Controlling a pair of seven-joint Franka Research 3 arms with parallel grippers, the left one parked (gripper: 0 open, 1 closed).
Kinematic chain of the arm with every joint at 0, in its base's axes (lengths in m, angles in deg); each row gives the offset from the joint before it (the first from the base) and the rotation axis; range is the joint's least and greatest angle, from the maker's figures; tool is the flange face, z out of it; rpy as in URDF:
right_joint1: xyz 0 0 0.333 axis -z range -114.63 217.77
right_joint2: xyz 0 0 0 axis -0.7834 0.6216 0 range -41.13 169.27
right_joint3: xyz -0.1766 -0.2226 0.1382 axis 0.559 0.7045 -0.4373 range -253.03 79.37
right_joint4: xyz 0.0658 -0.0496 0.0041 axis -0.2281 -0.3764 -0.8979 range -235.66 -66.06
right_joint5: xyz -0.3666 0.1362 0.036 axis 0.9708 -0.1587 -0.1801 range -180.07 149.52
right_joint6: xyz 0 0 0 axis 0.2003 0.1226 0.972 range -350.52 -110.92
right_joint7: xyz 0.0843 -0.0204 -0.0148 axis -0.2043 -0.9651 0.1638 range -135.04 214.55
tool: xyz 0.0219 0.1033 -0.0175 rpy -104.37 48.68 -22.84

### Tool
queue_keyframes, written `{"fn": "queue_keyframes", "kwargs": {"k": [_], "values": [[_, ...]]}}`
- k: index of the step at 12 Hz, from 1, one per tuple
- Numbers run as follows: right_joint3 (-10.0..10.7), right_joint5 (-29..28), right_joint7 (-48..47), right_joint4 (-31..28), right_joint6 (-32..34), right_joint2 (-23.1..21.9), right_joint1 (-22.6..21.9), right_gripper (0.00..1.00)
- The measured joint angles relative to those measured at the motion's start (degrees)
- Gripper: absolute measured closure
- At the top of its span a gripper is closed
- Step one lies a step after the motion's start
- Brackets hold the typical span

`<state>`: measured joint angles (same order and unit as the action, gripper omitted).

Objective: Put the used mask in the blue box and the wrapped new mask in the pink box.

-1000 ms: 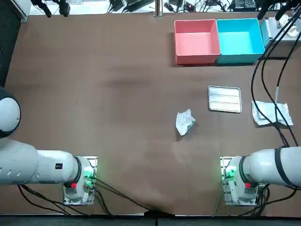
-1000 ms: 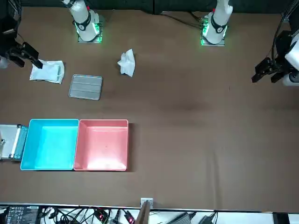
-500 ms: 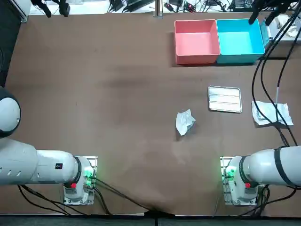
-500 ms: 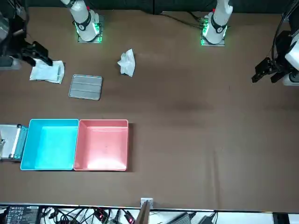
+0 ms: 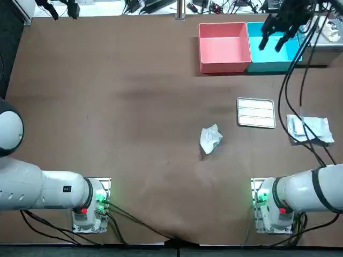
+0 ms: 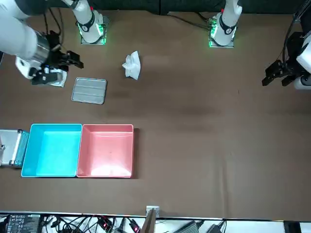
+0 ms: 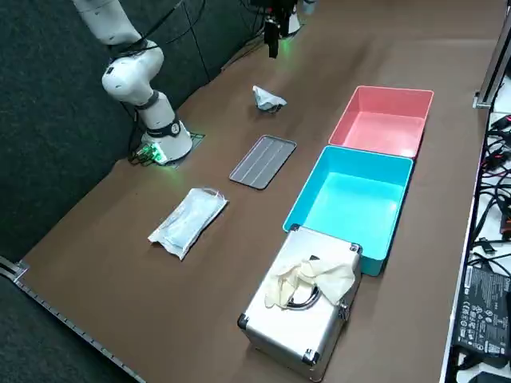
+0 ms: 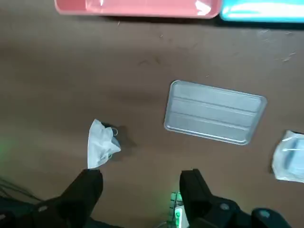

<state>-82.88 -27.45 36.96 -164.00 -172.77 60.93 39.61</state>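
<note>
End effector [image 8: 141,190] hovers high, fingers [image 8: 88,190] apart; used mask [image 8: 101,144] lies crumpled, white.

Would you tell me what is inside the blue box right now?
Nothing: the blue box shows a bare floor in the front and side views. In the top view the open right gripper, high over the table, covers part of it.

Tray [image 5: 256,113] lies between used mask [image 5: 210,138] and wrapped mask [image 5: 308,129], right gripper [image 8: 141,190] overhead.
</note>
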Motion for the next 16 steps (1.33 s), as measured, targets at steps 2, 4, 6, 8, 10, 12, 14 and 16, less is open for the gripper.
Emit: {"fn": "queue_keyframes", "kwargs": {"k": [2, 4, 6, 8, 10, 12, 14, 16], "values": [[-0.1, -0.4, 0.0, -3.5, -2.5, 0.1, -2.5, 0.0], [-0.1, -1.8, 0.0, -6.6, -5.1, 0.3, -4.4, 0.0], [-0.1, -5.7, 0.0, -9.2, -7.0, 0.4, -5.4, 0.0], [-0.2, -7.3, 0.0, -14.4, -13.9, 0.3, -8.6, 0.0], [-0.2, -7.6, 0.0, -18.1, -18.2, 0.3, -10.6, 0.0], [-0.2, -8.1, 0.1, -20.6, -20.9, 0.3, -12.8, 0.01], [-0.2, -8.9, 0.1, -22.6, -22.5, 0.3, -15.2, 0.01], [-0.2, -9.1, 0.1, -25.5, -26.2, 0.3, -18.0, 0.01]]}}
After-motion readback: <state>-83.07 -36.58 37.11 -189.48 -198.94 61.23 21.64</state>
